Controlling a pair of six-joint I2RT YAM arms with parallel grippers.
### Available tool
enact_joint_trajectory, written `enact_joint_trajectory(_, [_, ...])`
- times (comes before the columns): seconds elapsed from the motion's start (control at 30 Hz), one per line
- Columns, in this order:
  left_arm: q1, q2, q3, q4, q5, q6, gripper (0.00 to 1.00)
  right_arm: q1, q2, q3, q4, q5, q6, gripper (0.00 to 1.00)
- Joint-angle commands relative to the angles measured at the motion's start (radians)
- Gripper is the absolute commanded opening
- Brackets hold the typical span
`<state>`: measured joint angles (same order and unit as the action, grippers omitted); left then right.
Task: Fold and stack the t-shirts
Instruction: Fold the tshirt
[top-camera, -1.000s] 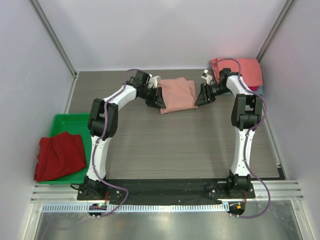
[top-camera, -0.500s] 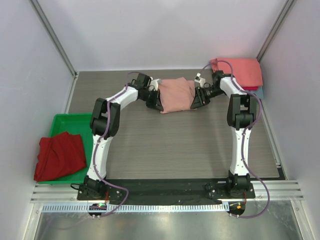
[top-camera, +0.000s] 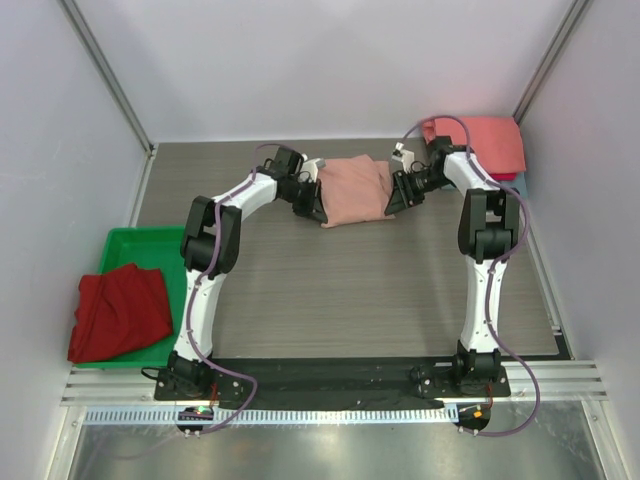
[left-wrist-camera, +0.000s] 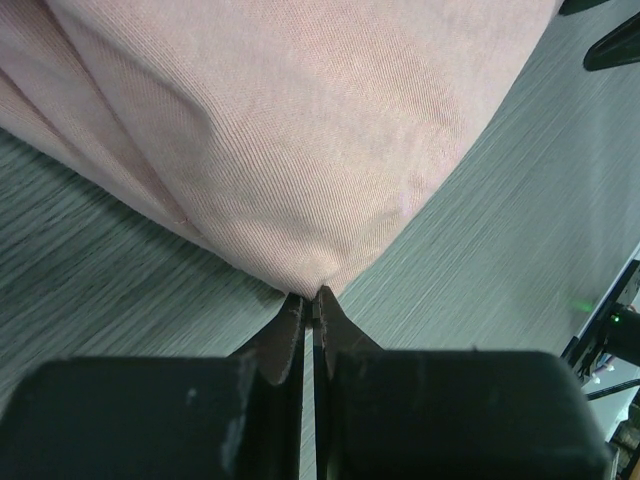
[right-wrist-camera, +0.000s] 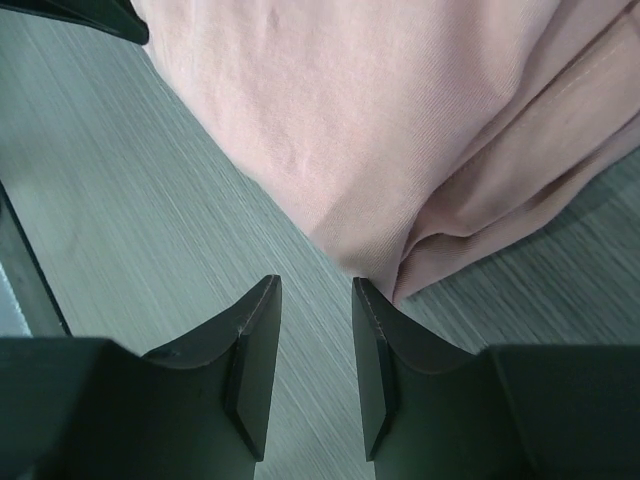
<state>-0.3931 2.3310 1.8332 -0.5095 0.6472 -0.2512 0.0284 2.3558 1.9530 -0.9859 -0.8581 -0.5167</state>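
Surface: grey wood-grain surface (top-camera: 350, 290) with pale walls on three sides; both arms reach over to its far half.
Pink tee: pink tee (top-camera: 355, 192) lies folded into a rough rectangle, flat on the far middle of the surface, between the two hands.
Left hand: left hand (left-wrist-camera: 312, 298) is low at the tee's left side, clenched, its tips pressed together on the very tip of a folded corner; the cloth fans out from that point.
Right hand: right hand (right-wrist-camera: 315, 285) is at the tee's right side, released, with its fingers (right-wrist-camera: 375, 340) apart. One finger touches the layered corner of the tee, and bare surface shows in the gap.
Coral tee: coral tee (top-camera: 490, 140) sits folded in the far right corner, well apart from the left hand and just behind the right arm.
Blue-grey tee: blue-grey tee (top-camera: 522, 178) lies under the coral one, with only its near edge showing.
Red tee: red tee (top-camera: 120, 310) is crumpled in the tray, spilling over its near left rim.
Tray: green tray (top-camera: 140, 240) is at the left edge of the surface, well apart from the pink tee.
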Motion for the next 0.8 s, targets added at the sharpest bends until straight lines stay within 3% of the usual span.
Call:
enact_joint_trajectory(0.0, [-0.004,-0.061,0.009,-0.006,0.014,0.021,0.00,-0.002,-0.087,0.001,0.055,0.019,0.010,0.41])
enact_joint_trajectory(0.33, [-0.004,-0.067,0.006,-0.007,0.016,0.023,0.00,-0.001,-0.024,0.040,0.105,0.059,0.040,0.44])
enact_joint_trajectory(0.67, [-0.004,-0.081,-0.009,-0.021,-0.003,0.047,0.00,0.007,-0.007,0.032,0.113,0.002,0.035,0.44])
enact_joint_trajectory(0.7, [-0.004,-0.082,-0.009,-0.023,-0.004,0.049,0.00,0.005,-0.009,0.024,0.116,-0.005,0.021,0.43])
enact_joint_trajectory(0.77, [-0.004,-0.079,-0.006,-0.033,-0.009,0.059,0.00,0.005,-0.012,0.007,0.115,-0.016,0.018,0.32])
